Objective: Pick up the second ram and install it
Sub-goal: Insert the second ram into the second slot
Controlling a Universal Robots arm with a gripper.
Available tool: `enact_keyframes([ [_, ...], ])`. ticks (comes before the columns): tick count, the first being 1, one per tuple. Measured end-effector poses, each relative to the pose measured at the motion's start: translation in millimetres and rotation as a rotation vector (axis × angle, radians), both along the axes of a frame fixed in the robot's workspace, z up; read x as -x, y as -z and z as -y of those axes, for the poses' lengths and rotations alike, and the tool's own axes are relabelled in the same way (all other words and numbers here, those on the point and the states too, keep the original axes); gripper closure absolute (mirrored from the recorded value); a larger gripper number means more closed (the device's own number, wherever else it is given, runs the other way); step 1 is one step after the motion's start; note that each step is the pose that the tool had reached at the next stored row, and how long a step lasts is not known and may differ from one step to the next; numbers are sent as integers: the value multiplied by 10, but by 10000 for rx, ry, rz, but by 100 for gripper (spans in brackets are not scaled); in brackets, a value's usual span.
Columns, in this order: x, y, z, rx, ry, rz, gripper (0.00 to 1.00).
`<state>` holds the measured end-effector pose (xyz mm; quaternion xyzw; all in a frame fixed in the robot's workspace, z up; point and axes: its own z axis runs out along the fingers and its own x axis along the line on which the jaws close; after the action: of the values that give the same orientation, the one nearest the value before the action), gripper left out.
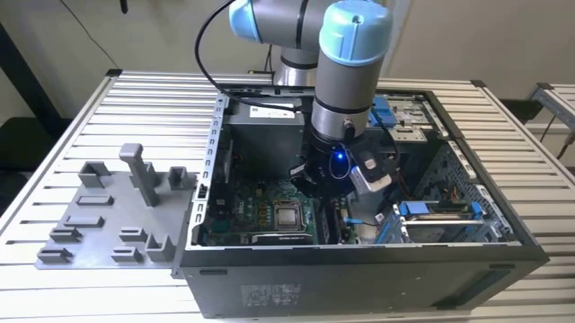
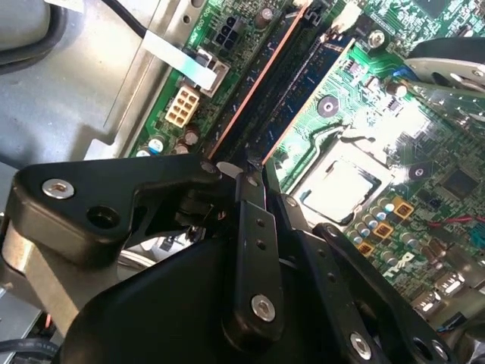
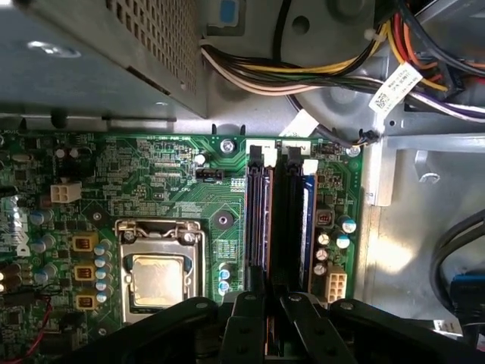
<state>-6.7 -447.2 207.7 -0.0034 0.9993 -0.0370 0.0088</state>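
The second ram (image 3: 264,220) stands on edge along a memory slot on the green motherboard (image 3: 174,163); its long edge glints orange. In the second wrist view the same second ram (image 2: 254,87) runs away from the fingertips. My gripper (image 3: 271,294) sits over the near end of that stick, its black fingers (image 3: 246,318) close together on either side of it. The gripper (image 2: 248,168) looks shut on the stick. Whether the stick is fully seated I cannot tell. From the exterior view, the gripper (image 1: 325,194) is low inside the open computer case (image 1: 359,276).
Another stick with a blue label (image 3: 307,220) sits in the neighbouring slot. The CPU socket (image 3: 159,277) lies beside the slots. A bundle of coloured cables (image 3: 303,68) and the metal power supply box (image 3: 98,53) crowd the far end. A grey plastic tray (image 1: 99,225) lies at the exterior view's left.
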Motion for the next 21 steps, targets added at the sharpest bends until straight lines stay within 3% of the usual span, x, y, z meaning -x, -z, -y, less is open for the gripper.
enact_keyframes([
  [9,-1,12,-4,-23,1,5,85],
  [10,-1,-4,-2,-11,0,-1,78],
  [17,-1,-306,-2,-11,5,-24,78],
  [20,-1,-407,-2,-11,7,-50,78],
  [21,-1,-412,-2,-14,7,-50,78],
])
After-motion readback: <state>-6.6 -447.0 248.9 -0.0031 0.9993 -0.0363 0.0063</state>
